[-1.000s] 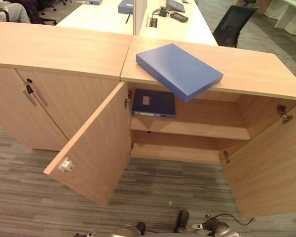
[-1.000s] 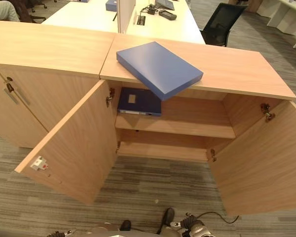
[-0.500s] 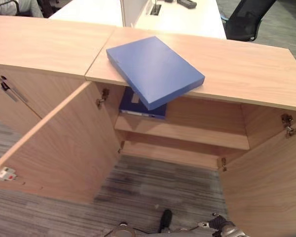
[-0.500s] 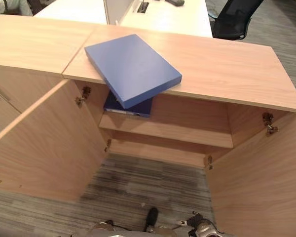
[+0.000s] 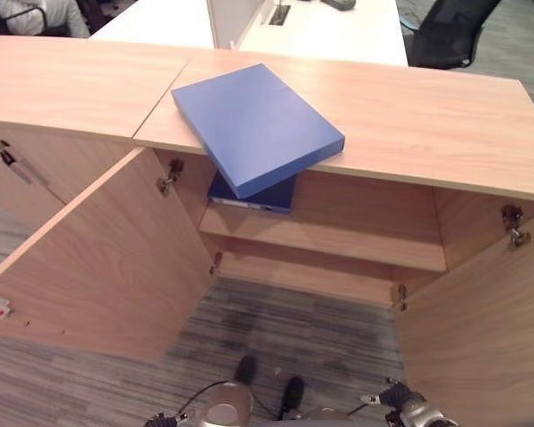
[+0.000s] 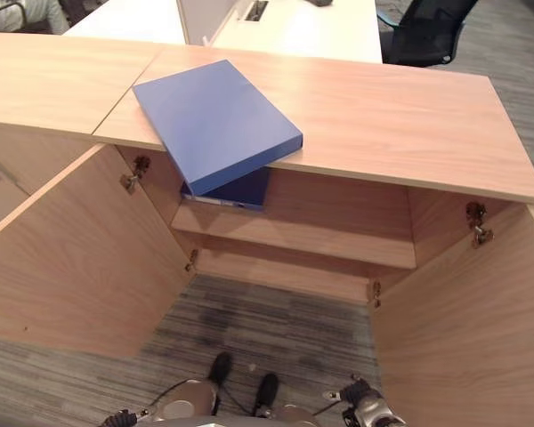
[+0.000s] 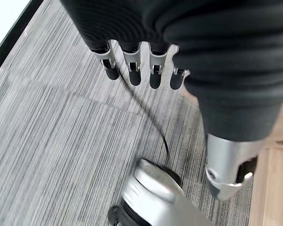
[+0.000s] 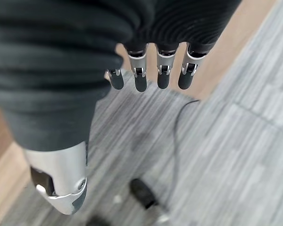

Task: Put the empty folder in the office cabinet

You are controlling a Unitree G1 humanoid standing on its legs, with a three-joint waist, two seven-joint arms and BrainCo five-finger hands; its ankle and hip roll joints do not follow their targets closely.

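On top of the open cabinet (image 5: 427,267), the blue folder (image 5: 254,124) lies ungrasped, overhanging the edge. Left hand (image 7: 137,70) and right hand (image 8: 151,75) hang slack-fingered, empty; a reach up comes next.

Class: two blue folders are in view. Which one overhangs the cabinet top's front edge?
The larger-looking blue folder lying skewed on the cabinet top; the other folder lies inside on the upper shelf.

Even, bright overhead light; the cabinet (image 5: 356,222) interior sits in soft shadow at centre frame, and both wrist views blur close up
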